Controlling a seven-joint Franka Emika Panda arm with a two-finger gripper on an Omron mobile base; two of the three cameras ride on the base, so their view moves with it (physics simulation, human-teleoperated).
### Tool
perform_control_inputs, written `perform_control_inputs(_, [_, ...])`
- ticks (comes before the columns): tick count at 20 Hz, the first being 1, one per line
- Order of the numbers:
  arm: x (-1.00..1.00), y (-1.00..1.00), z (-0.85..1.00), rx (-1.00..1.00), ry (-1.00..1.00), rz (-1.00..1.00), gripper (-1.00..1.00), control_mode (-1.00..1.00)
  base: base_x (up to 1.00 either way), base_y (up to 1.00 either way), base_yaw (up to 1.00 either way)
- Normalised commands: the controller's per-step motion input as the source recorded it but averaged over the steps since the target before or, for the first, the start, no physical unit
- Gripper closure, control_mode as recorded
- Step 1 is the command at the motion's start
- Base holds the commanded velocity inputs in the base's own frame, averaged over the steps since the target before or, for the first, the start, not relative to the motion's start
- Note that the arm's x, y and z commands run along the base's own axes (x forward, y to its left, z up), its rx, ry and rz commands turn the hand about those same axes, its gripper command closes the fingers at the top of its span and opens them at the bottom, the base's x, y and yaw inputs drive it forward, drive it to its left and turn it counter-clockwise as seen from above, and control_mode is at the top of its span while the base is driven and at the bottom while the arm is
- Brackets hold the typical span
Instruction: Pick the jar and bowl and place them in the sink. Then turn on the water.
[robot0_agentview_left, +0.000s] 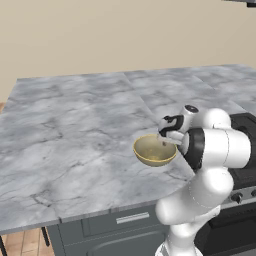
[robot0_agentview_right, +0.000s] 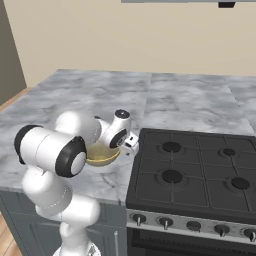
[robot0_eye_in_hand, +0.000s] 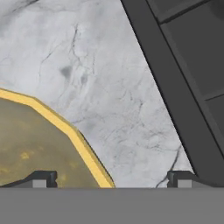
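Grey marble counter beside a black stove carries the shallow yellowish-tan bowl; the gripper, jaws spread wide, straddles its rim. Bowl pickup: descend, then close.

A: How much of the round yellowish-tan bowl with the speckled olive inside can you see?

B: From the left base camera its right rim is covered by the white arm's wrist. From the right, the arm's elbow hides the bowl's left half. In the hand view the left and bottom edges cut it off.

A: And the two-finger gripper?

B: Just two dark fingertips, wide apart; one stands over the bowl's inside, the other over the grey marble counter. Whether they touch anything, I can't tell.

A: The black gas stove?

B: Cropped at the right edge.
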Motion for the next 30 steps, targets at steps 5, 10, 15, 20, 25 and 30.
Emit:
perform_control_inputs(5, [0.21,0.00,-0.14,0.00,0.06,0.00,-1.00,-1.00,0.00,0.00,0.00])
perform_control_inputs(10, [0.01,0.00,0.00,0.00,0.12,0.00,-1.00,-1.00,0.00,0.00,0.00])
perform_control_inputs(15, [-0.03,0.00,0.00,0.00,0.17,0.02,-1.00,-1.00,0.00,0.00,0.00])
perform_control_inputs(20, [-0.17,0.03,-0.12,0.10,0.13,0.08,-1.00,-1.00,0.00,0.00,0.00])
perform_control_inputs(25, [-0.08,0.00,-0.14,0.21,0.05,0.08,-1.00,-1.00,0.00,0.00,0.00])
perform_control_inputs(30, [-0.01,0.00,-0.10,0.09,0.03,0.05,-1.00,-1.00,0.00,0.00,0.00])
